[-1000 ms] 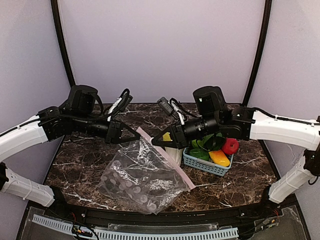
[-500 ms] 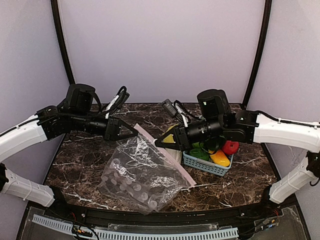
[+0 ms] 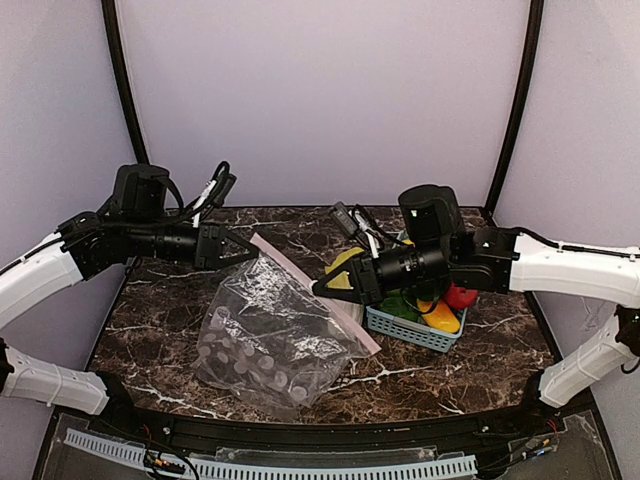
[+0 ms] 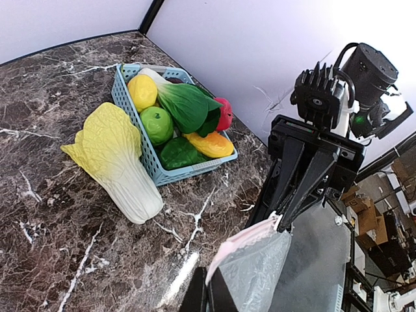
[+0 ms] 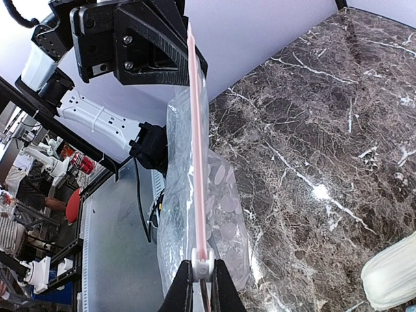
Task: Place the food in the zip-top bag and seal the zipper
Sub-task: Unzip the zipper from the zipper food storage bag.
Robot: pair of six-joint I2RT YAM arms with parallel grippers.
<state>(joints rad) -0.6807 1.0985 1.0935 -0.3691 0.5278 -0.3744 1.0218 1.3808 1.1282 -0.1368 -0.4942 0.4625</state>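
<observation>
Btwn L jaws, R jaws: zipper (image 3: 287, 262) taut, long axis L-to-R.

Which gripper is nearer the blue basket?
Right. The right gripper hangs just beside the blue basket; the left gripper is farther away, beyond the bag.

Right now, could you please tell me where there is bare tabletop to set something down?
Bare marble lies left of the zip-top bag, and at the near right between the blue basket and the table edge. The middle is crowded: bag, napa cabbage and basket sit close together.
</observation>
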